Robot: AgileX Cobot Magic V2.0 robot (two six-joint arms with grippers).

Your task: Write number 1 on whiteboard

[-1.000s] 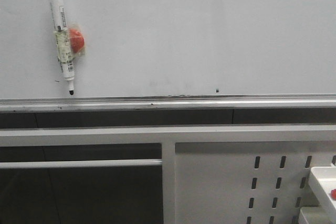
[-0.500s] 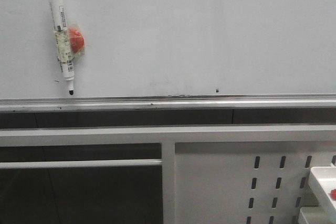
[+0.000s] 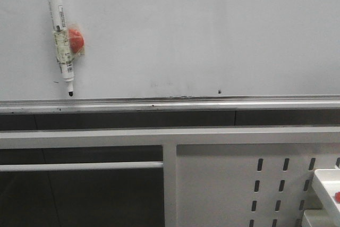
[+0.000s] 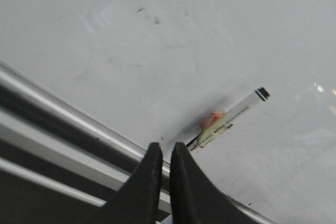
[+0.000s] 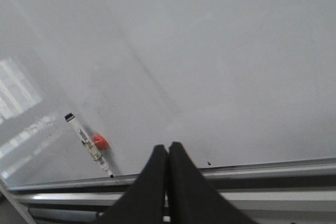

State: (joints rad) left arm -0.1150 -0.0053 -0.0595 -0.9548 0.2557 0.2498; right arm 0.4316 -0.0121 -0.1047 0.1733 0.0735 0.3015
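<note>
The whiteboard [image 3: 186, 30] fills the upper front view, with a silver rail [image 3: 170, 102] along its lower edge. No number 1 stroke shows on it. A white marker [image 3: 58, 19] with a black tip pointing down is stuck near-upright at the board's left, held by a red magnet [image 3: 77, 41]. Neither gripper shows in the front view. My left gripper [image 4: 164, 148] is slightly open and empty, close to the rail, with the marker [image 4: 231, 119] just beyond its fingertips. My right gripper [image 5: 168, 148] is shut and empty, facing the board, with the marker [image 5: 86, 142] off to one side.
A tiny black speck [image 3: 219, 91] sits just above the rail. Below the board are a white metal panel with slots [image 3: 223, 184] and white frame bars. A white tray [image 3: 326, 184] with something red in it is at the lower right.
The marker and speck sit a few pixels further left in the front view. Nothing else differs.
</note>
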